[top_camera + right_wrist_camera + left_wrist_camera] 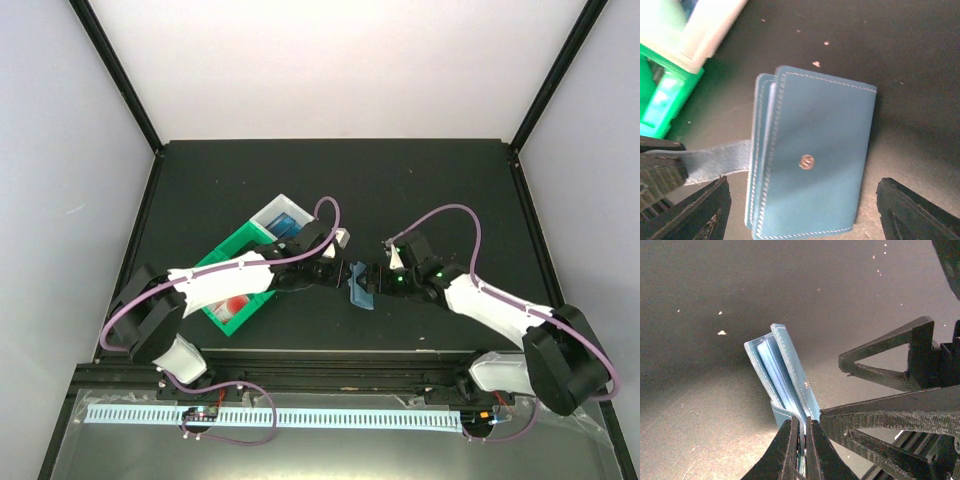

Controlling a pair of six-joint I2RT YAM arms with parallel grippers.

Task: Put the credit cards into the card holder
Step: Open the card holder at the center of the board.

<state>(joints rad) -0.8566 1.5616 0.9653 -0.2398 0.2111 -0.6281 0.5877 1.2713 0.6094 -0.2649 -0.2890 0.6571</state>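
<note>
Card holder (360, 288) stands on edge at the centre of the top view, shut, between the two grippers, its snap (806, 161) on the outer face. At centre left the green bin (228, 250) holds a red card (235, 305); the white bin (272, 208) at its upper end holds something blue, perhaps more cards, though I cannot tell. The left gripper (801, 426) is clenched on the holder's strap (720, 159), low in its wrist view. Further right, the right gripper (804, 184) is released, its fingers (700, 210) spread wide to either side of the holder and apart from it. The step in hand looks like opening the holder. To do it well, the left should grip the strap firmly while the right pinches only the outer flap, not the whole stack, and swings it away so the pockets show
</note>
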